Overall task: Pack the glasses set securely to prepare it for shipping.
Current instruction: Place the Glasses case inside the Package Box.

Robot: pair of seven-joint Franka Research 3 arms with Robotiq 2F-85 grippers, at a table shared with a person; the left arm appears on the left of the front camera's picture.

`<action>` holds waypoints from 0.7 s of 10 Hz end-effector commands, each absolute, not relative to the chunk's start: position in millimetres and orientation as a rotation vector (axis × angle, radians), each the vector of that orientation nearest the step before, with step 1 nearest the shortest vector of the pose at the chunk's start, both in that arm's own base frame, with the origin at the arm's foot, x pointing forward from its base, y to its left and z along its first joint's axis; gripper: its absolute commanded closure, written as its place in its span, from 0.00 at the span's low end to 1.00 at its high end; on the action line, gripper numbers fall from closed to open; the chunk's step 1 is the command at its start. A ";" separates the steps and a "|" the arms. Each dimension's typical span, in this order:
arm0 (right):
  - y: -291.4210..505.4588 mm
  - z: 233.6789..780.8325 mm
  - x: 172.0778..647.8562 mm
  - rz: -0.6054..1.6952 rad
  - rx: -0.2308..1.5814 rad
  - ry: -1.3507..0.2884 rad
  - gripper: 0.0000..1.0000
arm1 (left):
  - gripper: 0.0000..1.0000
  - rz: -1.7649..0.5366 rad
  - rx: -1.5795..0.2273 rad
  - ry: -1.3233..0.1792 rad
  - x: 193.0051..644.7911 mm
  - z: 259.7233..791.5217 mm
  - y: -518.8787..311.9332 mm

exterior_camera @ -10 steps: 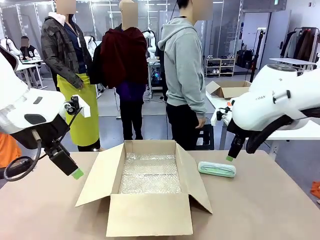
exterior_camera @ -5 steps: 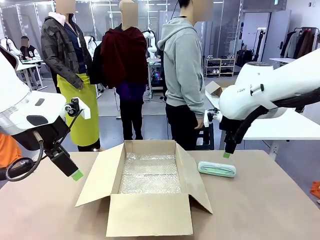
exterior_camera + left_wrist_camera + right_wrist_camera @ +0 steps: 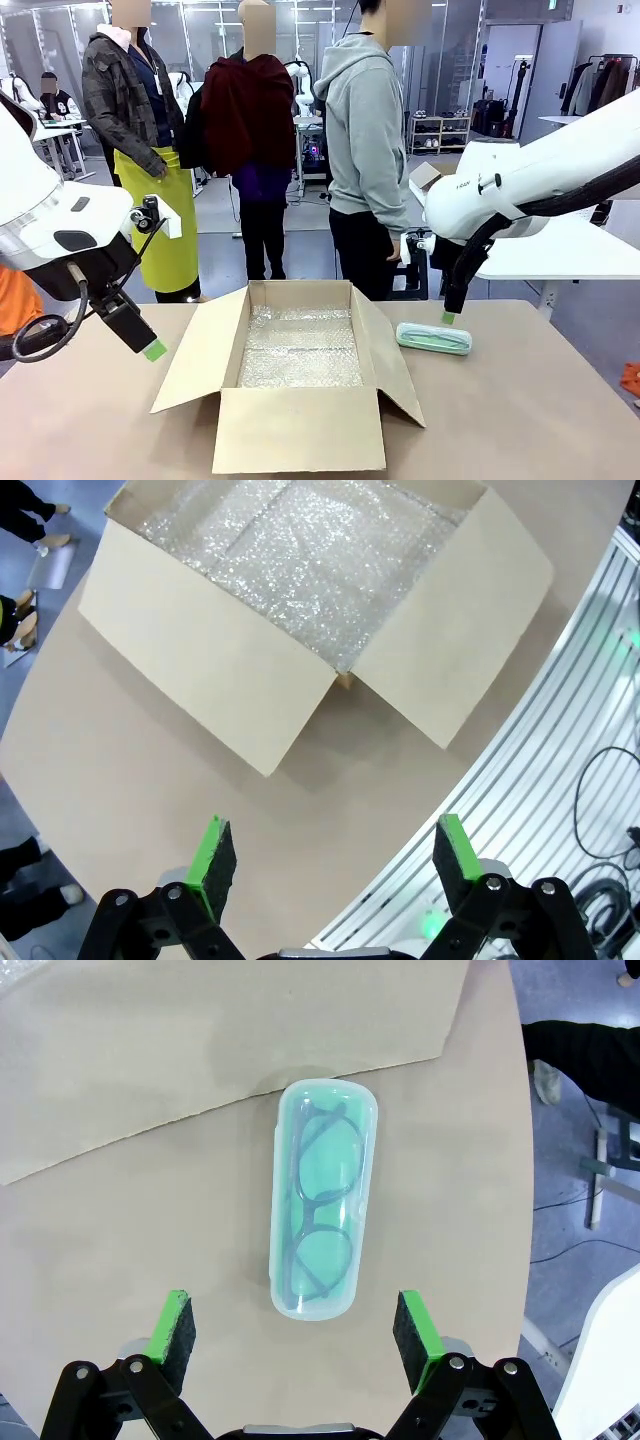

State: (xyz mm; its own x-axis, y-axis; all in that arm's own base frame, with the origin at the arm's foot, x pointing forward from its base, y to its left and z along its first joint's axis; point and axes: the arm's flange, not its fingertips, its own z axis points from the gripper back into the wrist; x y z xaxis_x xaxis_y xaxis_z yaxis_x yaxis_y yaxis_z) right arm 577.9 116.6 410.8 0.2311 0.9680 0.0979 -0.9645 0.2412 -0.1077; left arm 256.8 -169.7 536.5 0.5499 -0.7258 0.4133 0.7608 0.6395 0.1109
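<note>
**Pickup approach on the mint green case: nothing gripped yet**

Step in hand, as I judge it: lining up for the first grasp. In the front view my right claw [image 3: 447, 317] hangs just above the right-hand end of the mint green glasses case [image 3: 433, 338], which lies flat on the table [image 3: 520, 420] right of centre, just beside the right flap of the open cardboard box [image 3: 300, 430]. In the right wrist view the case [image 3: 323, 1200] runs lengthwise up the middle of the frame with dark spectacles visible inside. The right claw's pads stand wide apart, one to each side of its near end, touching nothing.

My left claw [image 3: 153, 349] hangs at lower left, also spread wide and empty, over bare table near the box's left flap. The box floor is lined with bubble wrap [image 3: 300, 550].

Next move, in my judgement: lower squarely, close across the case's narrow width and lift it over the flap into the box. The smooth rounded shell may slip if pinched off-centre.

Writing: a small dark mark on the right arm's white housing is too small to read. I can read no label on the case or box.
</note>
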 end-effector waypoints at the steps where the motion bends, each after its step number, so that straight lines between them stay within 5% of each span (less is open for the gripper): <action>1: 115.9 417.5 573.6 1.327 -0.038 -0.168 0.00 | 0.00 -0.895 -0.082 -0.466 258.2 538.3 -169.8; 7: 129.4 376.6 616.2 1.377 0.041 -0.061 0.00 | 0.00 -0.895 -0.082 -0.466 258.2 538.3 -169.8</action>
